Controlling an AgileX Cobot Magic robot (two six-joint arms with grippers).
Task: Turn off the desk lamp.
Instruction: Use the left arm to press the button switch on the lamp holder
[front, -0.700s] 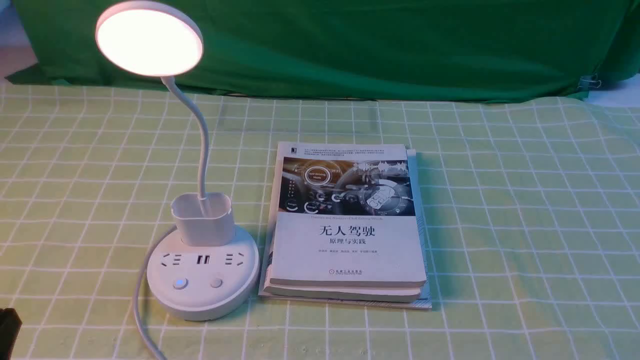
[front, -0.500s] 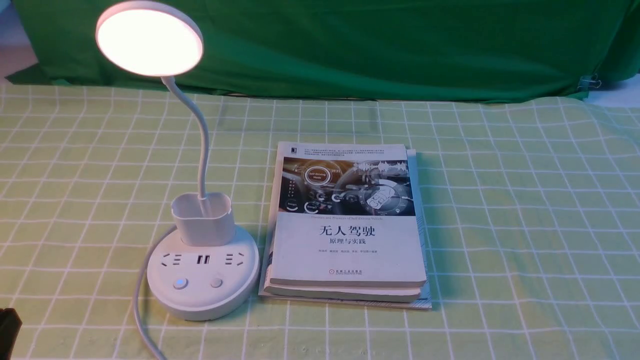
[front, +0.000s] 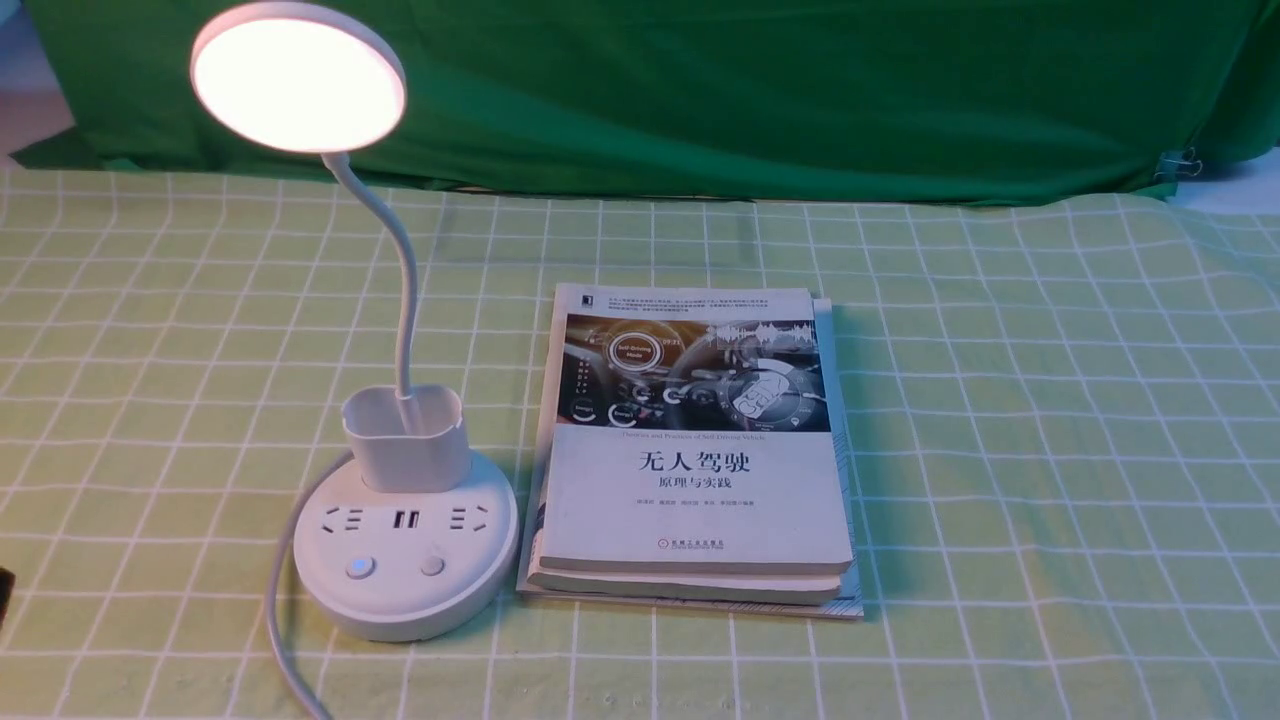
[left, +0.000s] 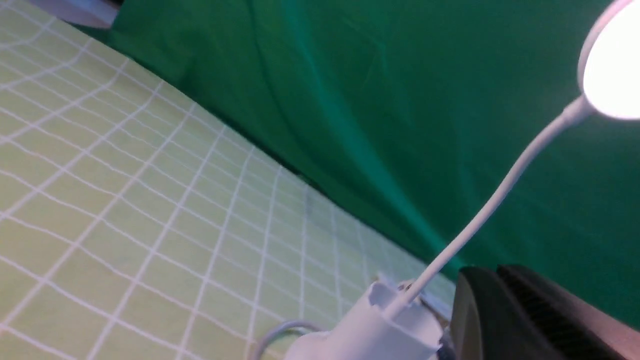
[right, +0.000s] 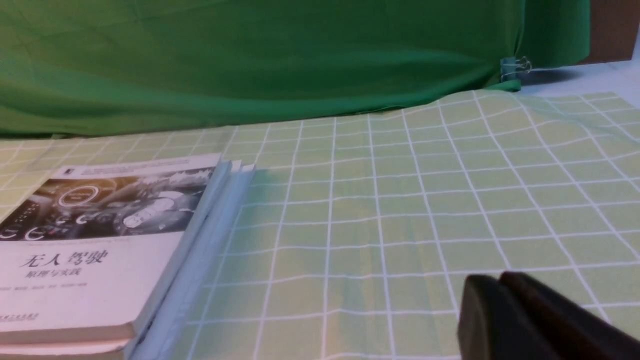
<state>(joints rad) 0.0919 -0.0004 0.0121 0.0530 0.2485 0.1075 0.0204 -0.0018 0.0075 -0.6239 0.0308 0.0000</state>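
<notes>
Fingers of the left gripper (left: 462, 272) are pressed together with nothing between them. The right gripper (right: 487, 280) has its fingers squeezed together too, and it holds nothing. In the front view, a small dark bit peeks in at the left edge.

Next comes the desk lamp (front: 405, 580), standing on the left part of the checked green cloth (front: 1050, 450). Its round base has two buttons, and the left one (front: 360, 567) glows blue. A gray cord (front: 275, 620) curls by the base. Just beside the lamp, to its right, lies a pile of books (front: 700, 500).

Behind the base's buttons is a white cup (front: 410, 450). A bendy neck goes up to the round head (front: 298, 85), which shines bright. Farthest back hangs a green curtain (front: 700, 90).
</notes>
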